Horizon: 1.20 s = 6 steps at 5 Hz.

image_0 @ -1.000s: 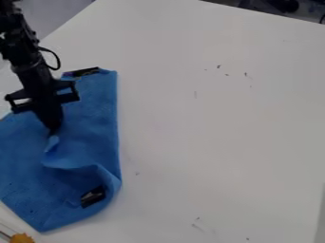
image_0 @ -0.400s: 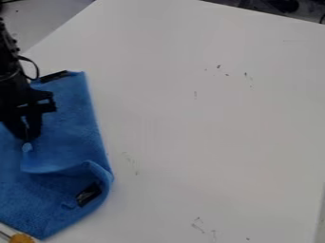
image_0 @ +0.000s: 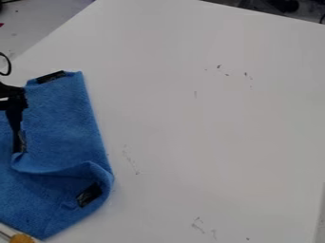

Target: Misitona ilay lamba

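At the left edge, the black gripper (image_0: 17, 126) is partly cut off by the frame. One finger points down over the blue cloth (image_0: 63, 128), its tip beside a raised fold; the other finger is outside the frame. That finger stands well to the side of the gripper's middle, so the gripper looks open. The cloth lies on the left part of the white table, with a curved fold across its lower half and dark labels near its top corner and lower right. Its left part runs out of the frame.
The white table top (image_0: 209, 128) extends right of the cloth and bears a few small dark marks. An orange-yellow knob-like object (image_0: 22, 238) sits at the lower left corner. Dark items lie beyond the table's far edge at the upper right.
The cloth's right edge shifted left between the first two frames and has since stayed put. The gripper moved left, its fingers parted, and the cloth tip between them came free.
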Each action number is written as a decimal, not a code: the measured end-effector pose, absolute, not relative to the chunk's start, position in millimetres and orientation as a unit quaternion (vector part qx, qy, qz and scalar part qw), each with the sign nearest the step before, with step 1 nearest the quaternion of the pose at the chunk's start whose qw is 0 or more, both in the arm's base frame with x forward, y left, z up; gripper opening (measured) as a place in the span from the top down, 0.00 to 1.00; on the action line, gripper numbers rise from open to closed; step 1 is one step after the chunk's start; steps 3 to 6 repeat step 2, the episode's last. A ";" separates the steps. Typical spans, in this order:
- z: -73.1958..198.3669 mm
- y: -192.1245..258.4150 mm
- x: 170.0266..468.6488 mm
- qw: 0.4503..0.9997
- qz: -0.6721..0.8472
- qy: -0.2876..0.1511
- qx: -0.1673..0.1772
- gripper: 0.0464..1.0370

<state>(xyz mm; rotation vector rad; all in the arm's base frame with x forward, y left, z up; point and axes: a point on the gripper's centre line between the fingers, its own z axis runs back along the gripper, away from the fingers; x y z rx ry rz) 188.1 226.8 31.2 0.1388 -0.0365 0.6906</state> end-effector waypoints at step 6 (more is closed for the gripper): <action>36.5 227.7 190.8 0.945 0.315 -0.035 0.075 0.04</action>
